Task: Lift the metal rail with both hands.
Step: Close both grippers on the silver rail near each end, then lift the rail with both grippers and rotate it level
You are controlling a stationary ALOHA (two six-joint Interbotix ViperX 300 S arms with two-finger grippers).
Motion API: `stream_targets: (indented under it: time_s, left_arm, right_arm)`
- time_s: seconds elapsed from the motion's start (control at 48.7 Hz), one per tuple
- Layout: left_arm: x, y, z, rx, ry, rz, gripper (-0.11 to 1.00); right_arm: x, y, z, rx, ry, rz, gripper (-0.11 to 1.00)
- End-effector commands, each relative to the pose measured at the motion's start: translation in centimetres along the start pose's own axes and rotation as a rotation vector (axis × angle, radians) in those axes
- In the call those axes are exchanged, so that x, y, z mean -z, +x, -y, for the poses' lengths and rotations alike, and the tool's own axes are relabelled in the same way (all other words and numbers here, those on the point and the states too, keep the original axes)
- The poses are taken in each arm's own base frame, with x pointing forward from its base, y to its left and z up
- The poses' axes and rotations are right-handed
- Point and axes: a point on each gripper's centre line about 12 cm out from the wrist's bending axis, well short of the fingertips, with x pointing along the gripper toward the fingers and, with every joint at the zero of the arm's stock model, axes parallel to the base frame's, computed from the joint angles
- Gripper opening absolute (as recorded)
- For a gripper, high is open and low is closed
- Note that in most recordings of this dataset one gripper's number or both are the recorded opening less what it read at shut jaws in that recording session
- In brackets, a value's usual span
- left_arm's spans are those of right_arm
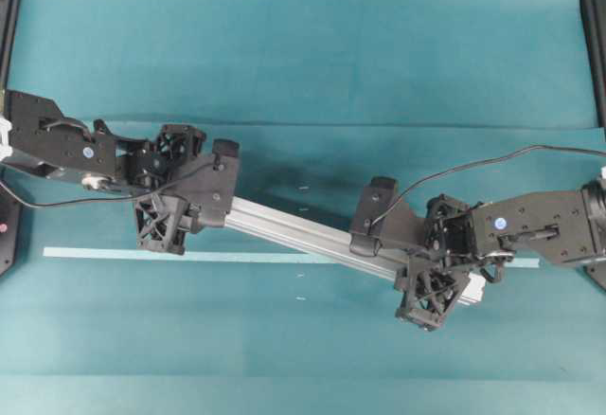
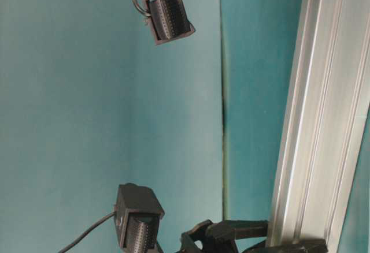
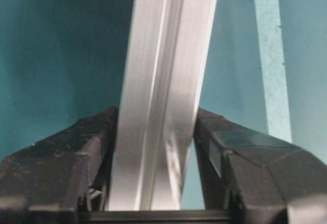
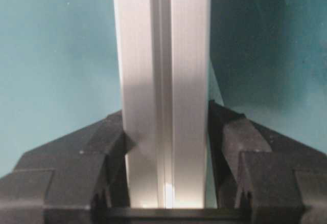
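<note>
Black fingers (image 4: 225, 132) fill the bottom of the right wrist view, one on each side of the metal rail (image 4: 163, 81), and both press flat against its sides. So the right gripper (image 1: 383, 228) is pinching the rail.

Biggest of all is the teal table (image 1: 303, 64). It is covered in cloth with a few folds.

Next comes the metal rail (image 1: 303, 232). It is long and silver, with grooves running down it. From overhead it lies slanted across the middle of the table, with its left end higher in the picture than its right end. You cannot tell if it touches the cloth or hangs just over it.

Then come the two black arms, one at each end of the rail. The left gripper (image 1: 220, 188) pinches the rail too. In the left wrist view its fingers (image 3: 207, 137) hug both sides of the rail.

Smallest is a thin pale tape strip (image 1: 114, 254). It lies flat on the cloth, and the rail crosses over it.
</note>
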Motion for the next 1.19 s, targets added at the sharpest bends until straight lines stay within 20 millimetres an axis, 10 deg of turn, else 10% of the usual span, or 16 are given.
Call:
stream_targets:
  time_s: [0.0, 0.555, 1.171]
  left_arm:
    - [-0.4, -0.2, -0.1, -0.006, 0.017, 0.016, 0.41]
    - [-1.6, -1.9, -0.4, -0.018, 0.043, 0.056, 0.41]
    - [-5.8, -9.9, -1.9, -0.010, 0.043, 0.006, 0.41]
  right_arm:
    - [-0.4, 0.1, 0.0, -0.003, 0.013, 0.006, 0.41]
    - [-1.0, -1.0, -0.3, -0.022, 0.028, 0.031, 0.41]
    - [-4.0, -13.5, -0.8, -0.040, 0.037, 0.040, 0.41]
